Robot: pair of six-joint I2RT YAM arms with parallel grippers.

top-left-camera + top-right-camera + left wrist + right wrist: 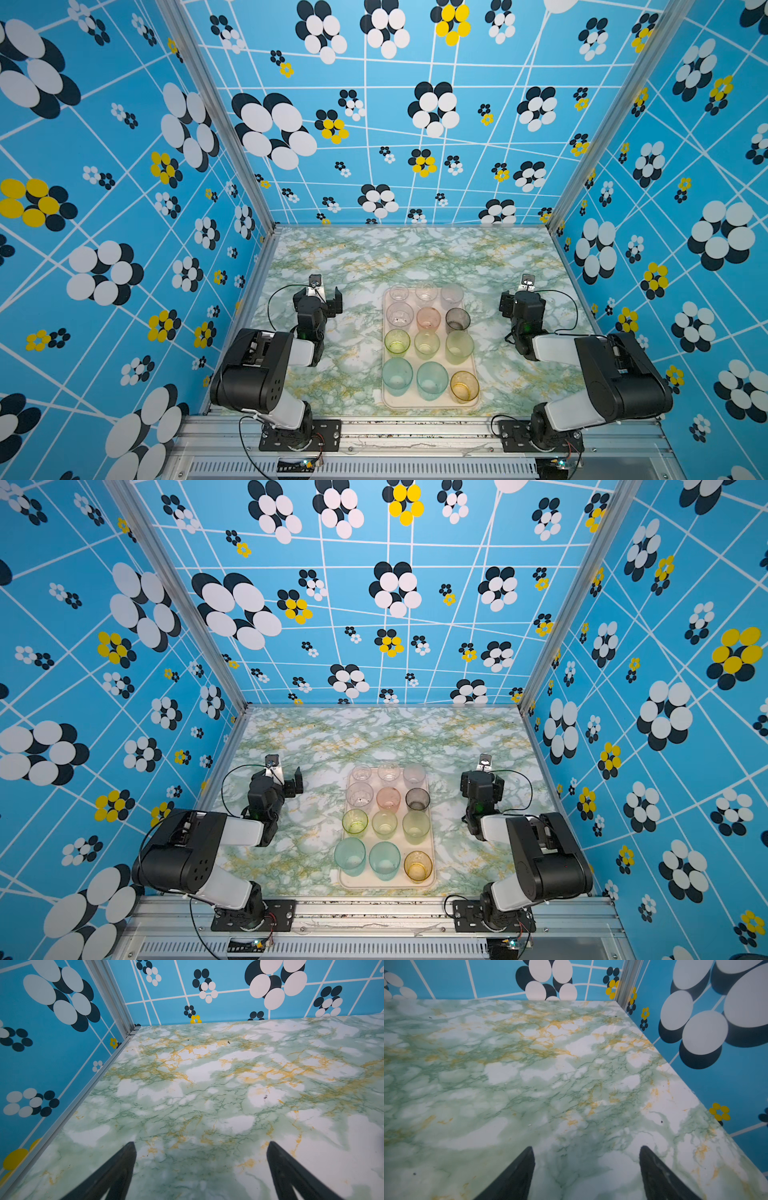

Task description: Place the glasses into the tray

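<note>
Left claw (201, 1144): wide, marbled surface (207, 1084) visible between its fingers (124, 1167). Right claw (587, 1147): wide likewise. In a top view the cream tray (415, 404) lies between them, left claw at its 9 o'clock, right at 3. Twelve glasses (427, 343) stand upright inside, four rows of three; amber tumbler (464, 386) at the 5 o'clock corner.

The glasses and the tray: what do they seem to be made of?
The tray: likely plastic, matte cream-pink, with moulded-looking rounded corners and a low rim. The glasses: probably tinted plastic, possibly real glass; they are translucent, and the tray shows through their walls. The finish looks slightly cloudy, not sparkling.
</note>
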